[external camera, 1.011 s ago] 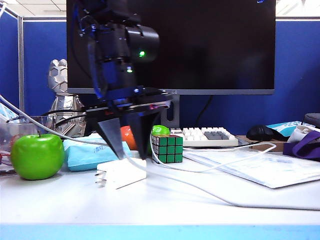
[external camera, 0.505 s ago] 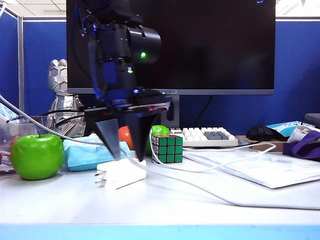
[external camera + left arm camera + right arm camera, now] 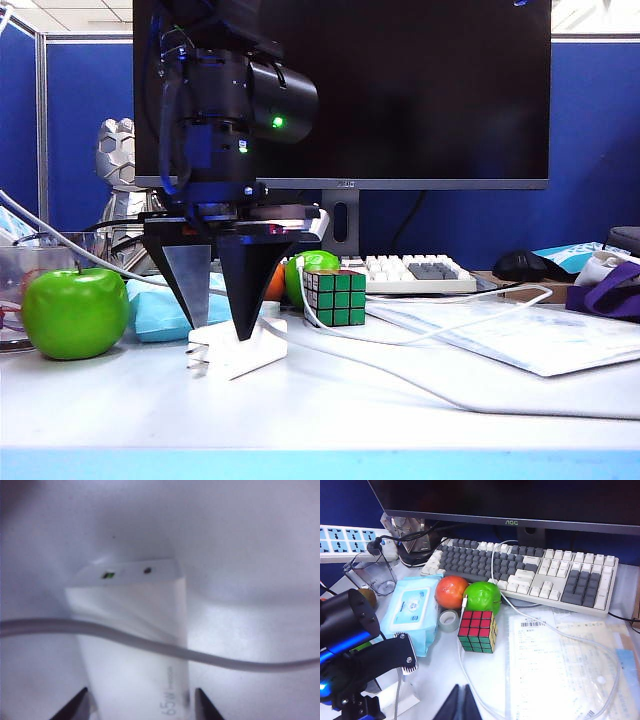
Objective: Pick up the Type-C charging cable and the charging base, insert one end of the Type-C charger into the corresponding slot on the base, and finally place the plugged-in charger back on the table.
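The charging base (image 3: 240, 352) is a white block lying on the table (image 3: 330, 420), prongs toward the left. My left gripper (image 3: 220, 332) points straight down over it, open, one finger on each side. In the left wrist view the base (image 3: 135, 630) lies between the fingertips of the left gripper (image 3: 141, 695) with a small gap on each side, and its dark oval slot (image 3: 147, 570) faces away. A thicker white cable (image 3: 240, 664) lies across the block. The Type-C charging cable (image 3: 461, 652) runs past the cube, loose. My right gripper (image 3: 463, 700) is shut and empty, out of the exterior view.
A Rubik's cube (image 3: 335, 297) stands just right of the base. A green apple (image 3: 75, 312) and a blue wipes pack (image 3: 160, 305) are to the left. A keyboard (image 3: 415, 272), a monitor stand and fruit (image 3: 481, 597) sit behind. Papers (image 3: 530, 335) lie to the right.
The left gripper has swung from a tilt to pointing straight down and shifted a little left, so its fingertips now straddle the charging base. Its opening looks unchanged.
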